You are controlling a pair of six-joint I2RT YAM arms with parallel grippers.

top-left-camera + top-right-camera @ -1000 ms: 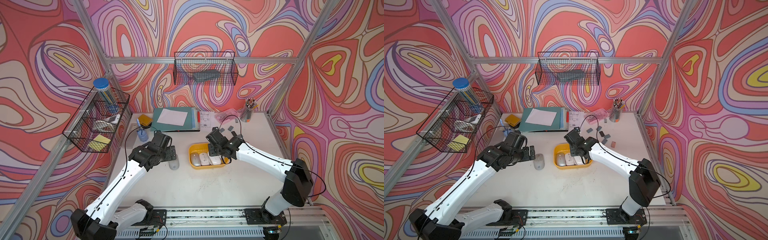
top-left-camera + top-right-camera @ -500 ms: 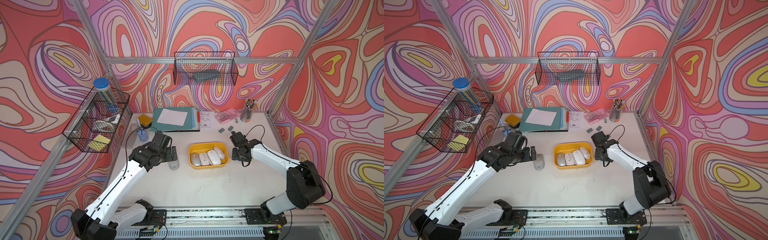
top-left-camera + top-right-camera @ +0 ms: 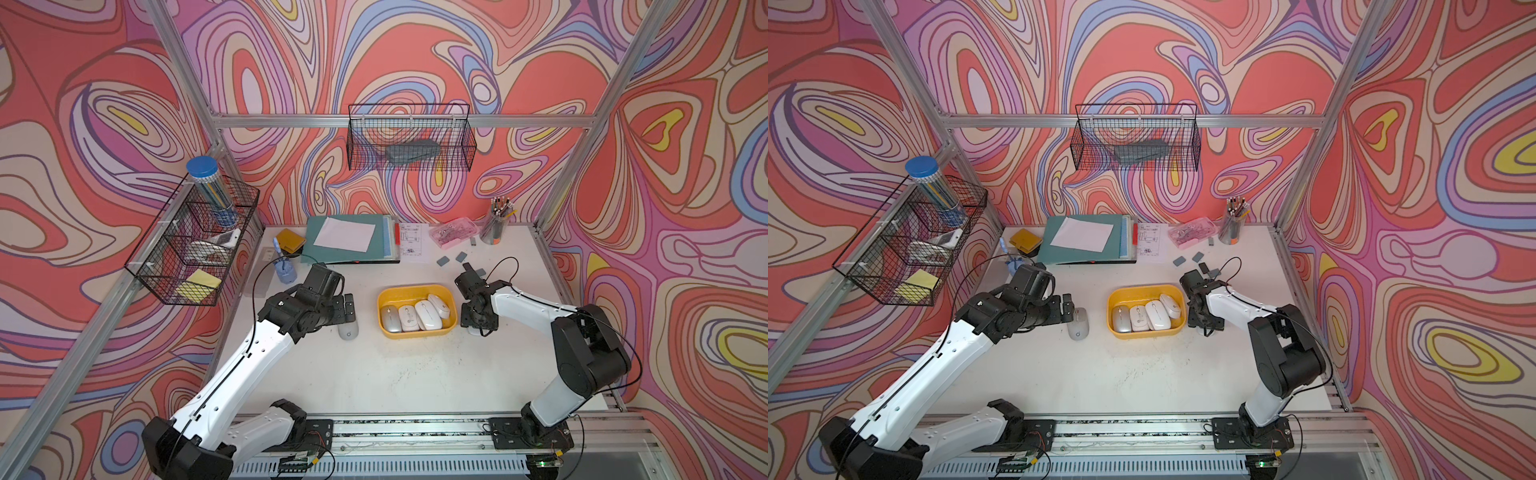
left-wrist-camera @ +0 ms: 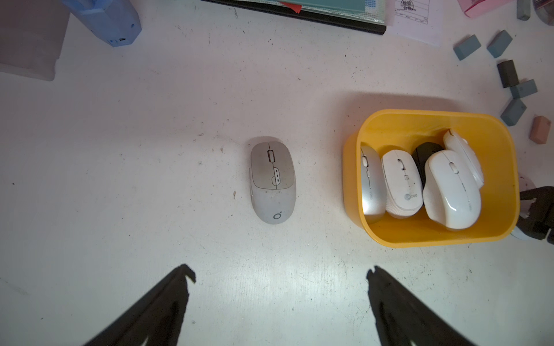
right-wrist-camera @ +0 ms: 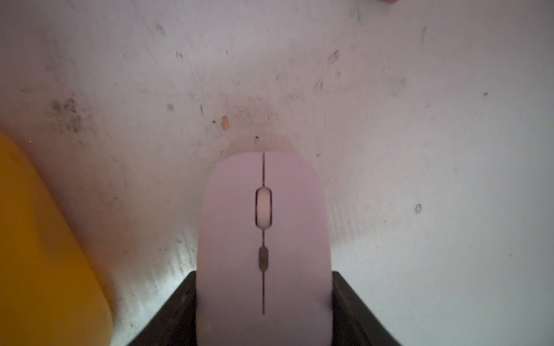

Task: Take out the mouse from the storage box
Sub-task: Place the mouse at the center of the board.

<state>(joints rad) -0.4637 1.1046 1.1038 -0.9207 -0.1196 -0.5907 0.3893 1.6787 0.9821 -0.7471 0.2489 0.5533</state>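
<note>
Set-down step, by the look of it: a matter of resting a pale mouse (image 5: 263,227) on the table (image 3: 395,374), just beside the right-hand wall of the storage box (image 3: 411,287) and fully outside it. Seen in the right wrist view clamped between the black fingers (image 5: 344,299) of the right gripper (image 5: 263,278), pressed on both long sides, nose pointing away from the wrist. Cannot tell from any view about contact between belly and table, but that clamp is slackening. Barely visible in both top views, tucked under the gripper body.

On the other side of the box, hovering over the table with the left gripper (image 4: 280,271) spread wide and holding nothing, close behind a grey mouse (image 4: 272,181) lying flat outside the box. Inside the box, four pale mice (image 3: 427,313) packed side by side, plus a black shape (image 4: 425,155) wedged beneath two of them.

Next, probably: settling the mouse to full rest, spreading the fingers enough to free both sides, then lifting straight up to avoid dragging it or nudging the yellow wall. After that, likely back over the box, with the tilted white mouse (image 3: 440,305) nearest the right arm as the easiest pick.
</note>
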